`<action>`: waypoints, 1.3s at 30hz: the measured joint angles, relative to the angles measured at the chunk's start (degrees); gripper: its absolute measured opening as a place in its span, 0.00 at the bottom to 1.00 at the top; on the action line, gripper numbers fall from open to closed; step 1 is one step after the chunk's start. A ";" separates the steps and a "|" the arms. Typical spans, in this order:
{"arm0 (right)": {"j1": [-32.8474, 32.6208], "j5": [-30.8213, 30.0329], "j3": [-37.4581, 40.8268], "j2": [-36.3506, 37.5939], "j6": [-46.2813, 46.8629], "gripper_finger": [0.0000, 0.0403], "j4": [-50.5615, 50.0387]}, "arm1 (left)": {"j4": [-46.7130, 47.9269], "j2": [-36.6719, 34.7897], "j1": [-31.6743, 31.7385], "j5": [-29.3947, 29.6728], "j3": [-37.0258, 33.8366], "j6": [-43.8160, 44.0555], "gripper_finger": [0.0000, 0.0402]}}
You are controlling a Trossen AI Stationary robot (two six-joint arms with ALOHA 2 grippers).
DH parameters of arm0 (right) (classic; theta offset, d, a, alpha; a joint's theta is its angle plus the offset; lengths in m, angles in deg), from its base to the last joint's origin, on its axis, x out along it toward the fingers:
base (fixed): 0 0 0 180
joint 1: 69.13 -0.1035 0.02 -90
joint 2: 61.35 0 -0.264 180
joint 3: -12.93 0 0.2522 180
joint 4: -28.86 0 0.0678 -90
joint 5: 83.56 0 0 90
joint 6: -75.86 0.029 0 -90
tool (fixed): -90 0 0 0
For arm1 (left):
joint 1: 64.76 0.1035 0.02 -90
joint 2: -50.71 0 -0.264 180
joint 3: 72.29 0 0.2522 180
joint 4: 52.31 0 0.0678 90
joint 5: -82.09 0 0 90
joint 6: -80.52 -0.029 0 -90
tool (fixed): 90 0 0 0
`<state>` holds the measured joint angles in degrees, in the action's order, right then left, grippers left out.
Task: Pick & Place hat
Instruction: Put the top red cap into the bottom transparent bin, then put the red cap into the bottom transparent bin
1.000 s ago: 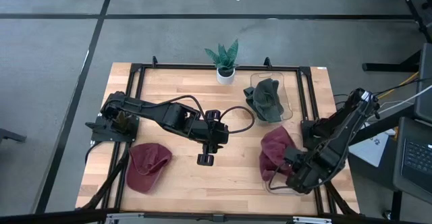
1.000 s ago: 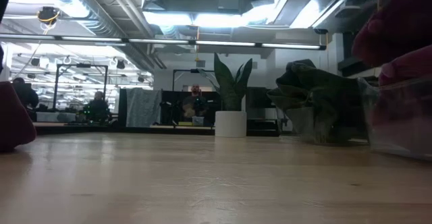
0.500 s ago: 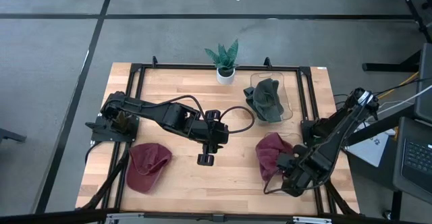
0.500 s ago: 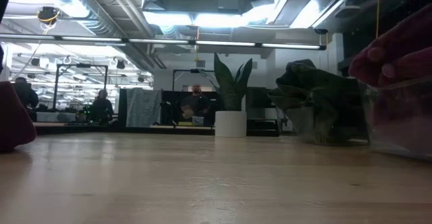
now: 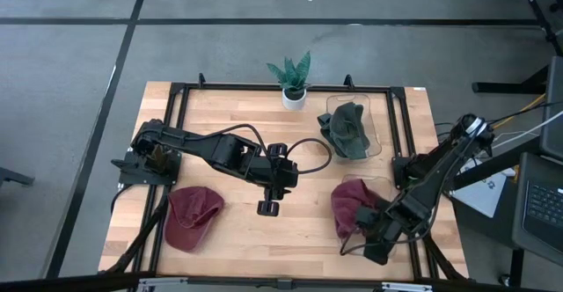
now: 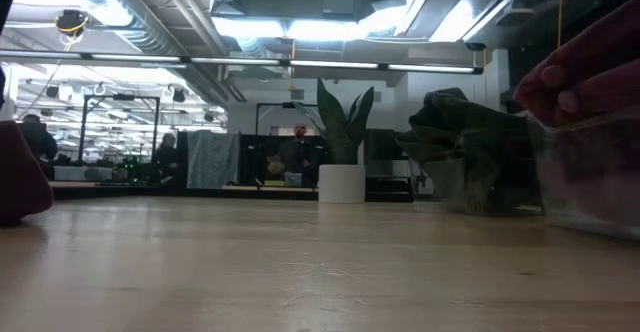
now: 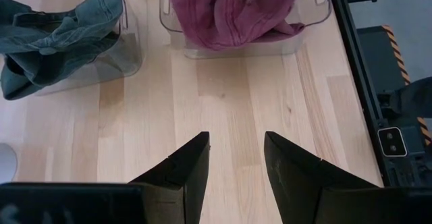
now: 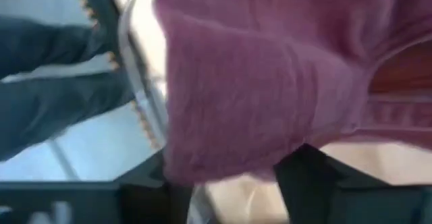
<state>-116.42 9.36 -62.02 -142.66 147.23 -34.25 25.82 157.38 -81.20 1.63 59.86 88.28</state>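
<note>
From above, the right gripper (image 5: 374, 241) sits at the near right corner of the wooden table (image 5: 308, 230), just beside a maroon hat (image 5: 352, 206) that now lies in a clear bin (image 5: 385, 185). A second ago the hat was bunched higher against the arm; it has since slid lower and toward the table's middle as the gripper drew back toward the near edge. The left gripper (image 5: 269, 207) hangs over the table's centre, unmoved. A second maroon hat (image 5: 192, 215) lies on the near left of the table, and a dark green hat (image 5: 347, 127) fills another clear bin (image 5: 374, 116) beside a potted plant (image 5: 293, 79) at the far edge.

At table height, the maroon hat (image 6: 590, 62) droops over the rim of its bin (image 6: 585, 177) on the right, lower than a moment earlier. People move about in the room behind.

The left wrist camera shows its own fingers (image 7: 185, 166) spread with nothing between them, the maroon hat (image 7: 233, 11) and green hat (image 7: 57, 32) in their bins beyond.

The right wrist camera is filled with maroon fabric (image 8: 270, 82) and the bin's rim (image 8: 138, 82); the two dark fingers (image 8: 307, 173) stand apart below the cloth, which appears to hang between them rather than being pinched. The release looks just made, so this hat seems placed, though part of it may still drape over the rim. The other maroon hat remains to be picked.
</note>
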 joint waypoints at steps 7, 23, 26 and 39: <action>0.31 3.88 -2.68 5.34 -2.56 0.63 0.40 | -0.08 0.00 0.07 0.91 0.00 0.00 0.35; 0.59 -36.28 -25.50 16.62 -21.71 0.65 -19.09 | -0.08 0.00 0.06 1.33 0.00 3.70 0.35; 1.35 -40.44 -26.70 18.84 -28.97 0.65 -19.09 | -0.08 0.00 0.07 1.36 0.00 5.23 0.35; 6.93 -42.12 -9.98 40.86 -52.64 0.66 1.45 | -0.10 0.00 0.07 6.22 0.00 11.33 0.35</action>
<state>-109.49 -32.76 -72.01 -101.80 94.59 -32.80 25.73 157.38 -81.14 7.85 59.86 99.61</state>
